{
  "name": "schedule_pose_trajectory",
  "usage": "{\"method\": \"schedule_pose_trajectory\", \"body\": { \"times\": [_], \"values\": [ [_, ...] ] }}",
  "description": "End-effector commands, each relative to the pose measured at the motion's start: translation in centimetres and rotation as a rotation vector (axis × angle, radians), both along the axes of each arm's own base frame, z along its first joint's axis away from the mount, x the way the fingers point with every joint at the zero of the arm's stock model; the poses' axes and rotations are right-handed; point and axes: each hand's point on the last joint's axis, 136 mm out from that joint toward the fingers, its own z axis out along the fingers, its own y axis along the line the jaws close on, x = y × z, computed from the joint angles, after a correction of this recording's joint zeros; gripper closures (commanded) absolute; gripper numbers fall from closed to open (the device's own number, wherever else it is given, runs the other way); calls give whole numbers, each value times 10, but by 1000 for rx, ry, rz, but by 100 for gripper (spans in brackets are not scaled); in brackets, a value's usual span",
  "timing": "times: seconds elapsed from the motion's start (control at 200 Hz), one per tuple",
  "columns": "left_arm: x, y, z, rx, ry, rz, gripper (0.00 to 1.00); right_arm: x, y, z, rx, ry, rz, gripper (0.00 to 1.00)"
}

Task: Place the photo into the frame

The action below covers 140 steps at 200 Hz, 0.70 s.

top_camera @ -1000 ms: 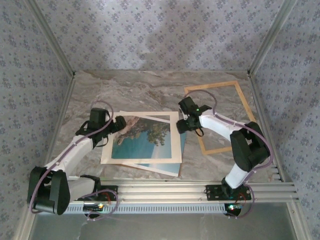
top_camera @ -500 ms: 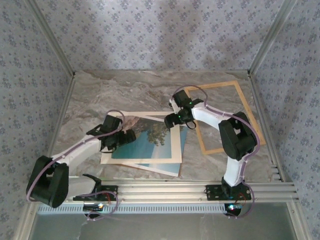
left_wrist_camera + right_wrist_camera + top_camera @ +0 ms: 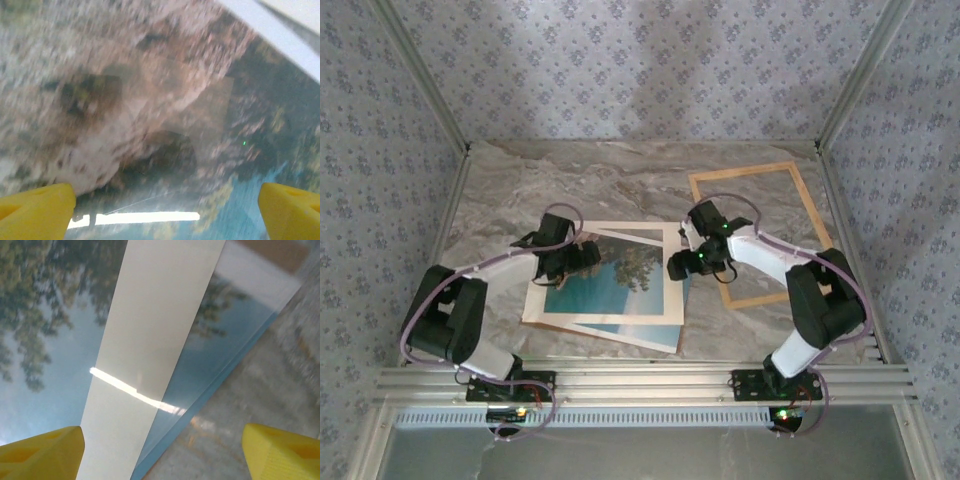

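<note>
Right pincer (image 3: 161, 452) spread wide, straddling photo (image 3: 155, 315) edge; marble table (image 3: 285, 375) right

So in the overhead view the photo (image 3: 610, 290) lies flat on the table (image 3: 520, 190), a bit left of centre and toward the bottom. It's lying skewed under a cream mat, so its corners poke out at the mat's upper right and lower right. The frame (image 3: 740, 172) lies in the upper right, just beside that stack. The left gripper (image 3: 588, 258) is over the photo's upper left, and the right gripper (image 3: 682, 266) is at its right edge, between photo and frame.
</note>
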Motion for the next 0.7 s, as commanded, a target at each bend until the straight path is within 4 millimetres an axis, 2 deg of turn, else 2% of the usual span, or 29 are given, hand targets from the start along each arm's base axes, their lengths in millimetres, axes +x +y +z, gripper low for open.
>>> {"method": "schedule_pose_trajectory", "body": {
  "times": [0.0,0.205,0.34,0.42,0.505,0.6,0.695],
  "values": [
    [21,-2,3,9,-37,-23,5,-27,9,-5,62,98,-22,18],
    [53,3,40,47,-143,-16,3,-52,29,-14,113,149,15,22],
    [53,21,58,95,-168,9,2,-56,47,-15,166,165,23,26],
    [44,36,65,139,-157,33,2,-54,61,-14,206,170,29,29],
    [24,50,70,181,-137,53,1,-47,79,-13,260,162,27,30],
    [-7,65,70,200,-97,86,2,-32,101,-10,329,139,15,32],
    [-42,79,61,219,-26,127,2,-12,133,-6,407,111,25,34]
  ]
}}
